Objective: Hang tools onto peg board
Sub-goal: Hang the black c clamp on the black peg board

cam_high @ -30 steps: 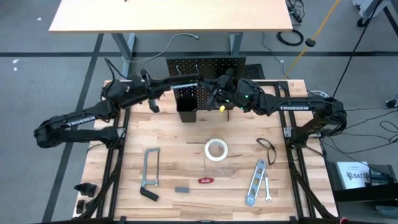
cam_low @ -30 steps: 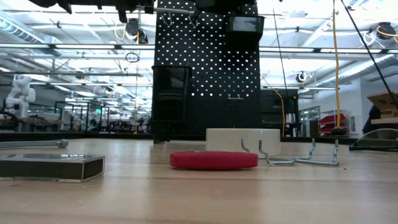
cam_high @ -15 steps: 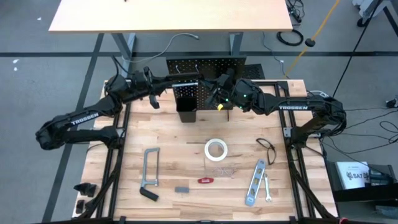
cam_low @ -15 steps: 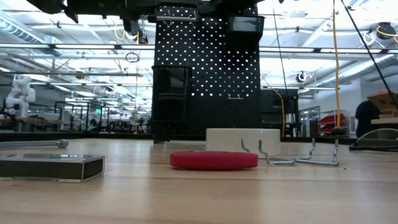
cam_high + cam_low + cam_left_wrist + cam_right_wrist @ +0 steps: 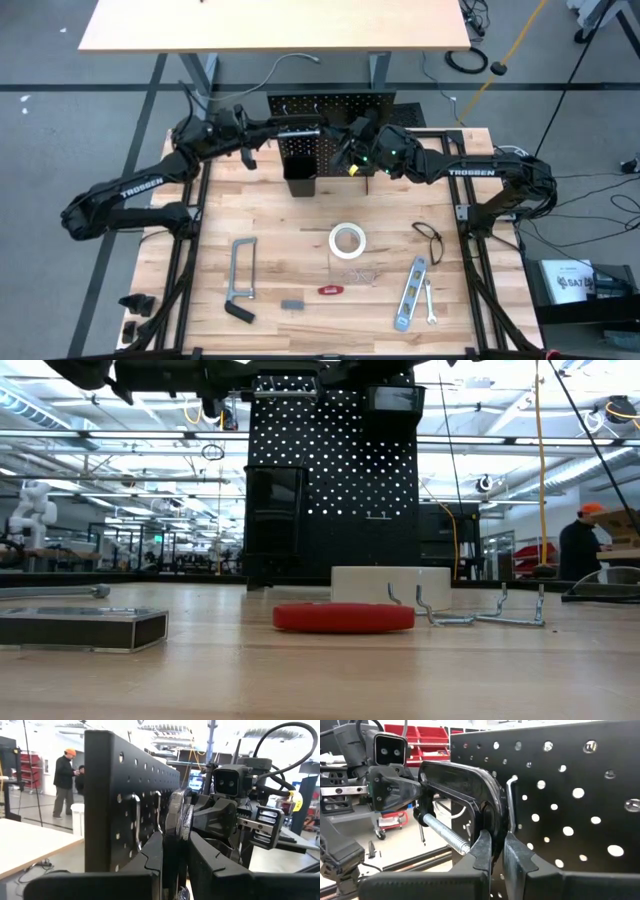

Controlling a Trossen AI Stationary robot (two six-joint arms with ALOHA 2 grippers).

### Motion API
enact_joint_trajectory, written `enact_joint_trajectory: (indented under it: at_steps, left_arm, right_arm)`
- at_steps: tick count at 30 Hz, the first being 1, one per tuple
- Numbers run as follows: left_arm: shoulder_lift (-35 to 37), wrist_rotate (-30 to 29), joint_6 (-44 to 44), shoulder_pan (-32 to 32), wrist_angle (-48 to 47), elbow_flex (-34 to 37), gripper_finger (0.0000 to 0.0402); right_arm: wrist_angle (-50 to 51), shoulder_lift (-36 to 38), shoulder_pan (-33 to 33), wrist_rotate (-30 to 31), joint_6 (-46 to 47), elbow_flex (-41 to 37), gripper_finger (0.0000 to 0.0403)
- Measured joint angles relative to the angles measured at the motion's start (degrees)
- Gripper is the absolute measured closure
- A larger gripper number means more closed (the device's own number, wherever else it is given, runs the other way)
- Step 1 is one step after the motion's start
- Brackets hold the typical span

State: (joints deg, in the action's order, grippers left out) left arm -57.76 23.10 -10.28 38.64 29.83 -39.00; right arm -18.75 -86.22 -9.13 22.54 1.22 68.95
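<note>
Both claws up at top of peg board [image 5: 330, 120]. Left gripper [image 5: 271, 126] pinching one end of C-clamp [image 5: 460, 780], right gripper [image 5: 345, 150] pinching frame beside hook [image 5: 510, 805]. Best to slide frame fully over hook, release one side first. Remaining tools lying on table [image 5: 290, 240].

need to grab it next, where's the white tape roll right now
In the high view the white tape roll lies flat mid-table, in front of the peg board, between the hacksaw and the safety glasses.
</note>
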Motion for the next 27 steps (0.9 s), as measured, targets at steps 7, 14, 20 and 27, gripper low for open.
enact_joint_trajectory:
  at_steps: [7, 14, 20, 27]
  left_arm:
    - [-0.82, 3.69, -0.52, 2.41, 1.03, 0.00, 0.0353]
    - [-0.87, 6.43, -1.52, 4.33, 1.02, 0.00, 0.0353]
    - [-1.12, 6.48, -1.62, 4.39, 0.70, 0.00, 0.0353]
    - [-2.23, 6.50, -1.68, 4.54, 1.15, 0.00, 0.0353]
  right_arm:
    - [0.12, 0.03, 0.00, 0.12, 0.45, 0.00, 0.0389]
    - [0.05, 0.01, 0.00, -0.19, 0.98, 0.07, 0.0389]
    - [0.12, -0.04, -0.09, 0.23, 1.16, 0.07, 0.0390]
    - [0.43, -0.01, -0.25, 0.59, 1.76, 0.07, 0.0390]
